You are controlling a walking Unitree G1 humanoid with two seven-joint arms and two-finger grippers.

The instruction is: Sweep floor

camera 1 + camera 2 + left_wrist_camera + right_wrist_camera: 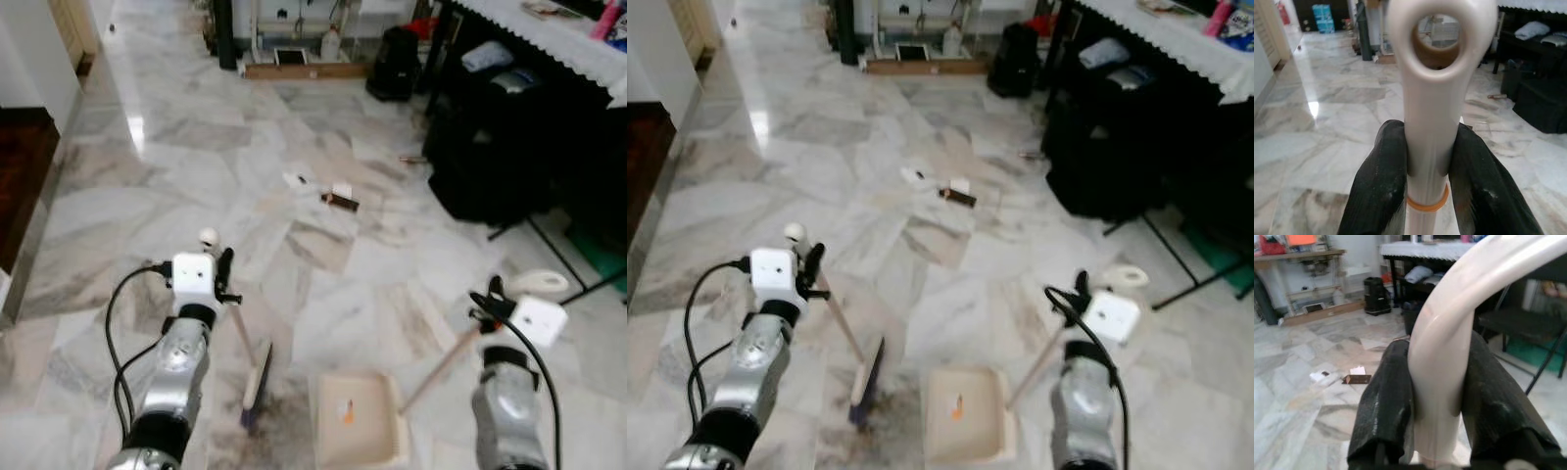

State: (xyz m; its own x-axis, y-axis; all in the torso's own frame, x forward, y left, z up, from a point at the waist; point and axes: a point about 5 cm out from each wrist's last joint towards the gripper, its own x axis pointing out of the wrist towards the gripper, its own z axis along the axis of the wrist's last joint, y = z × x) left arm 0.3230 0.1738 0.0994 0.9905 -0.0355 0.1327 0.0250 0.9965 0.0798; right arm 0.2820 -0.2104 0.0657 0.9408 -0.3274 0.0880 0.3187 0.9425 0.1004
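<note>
Debris [339,199] lies well ahead on the marble floor [196,196], so the left gripper [1432,161], clamped on the broom [253,377], should carry it there, the right gripper [1442,396] bringing its clasped dustpan [358,419].

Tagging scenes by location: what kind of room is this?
Probably a home living or hall area: polished marble floor, a table with a white lace cloth, black bags beneath it, litter scraps on the tiles.
</note>
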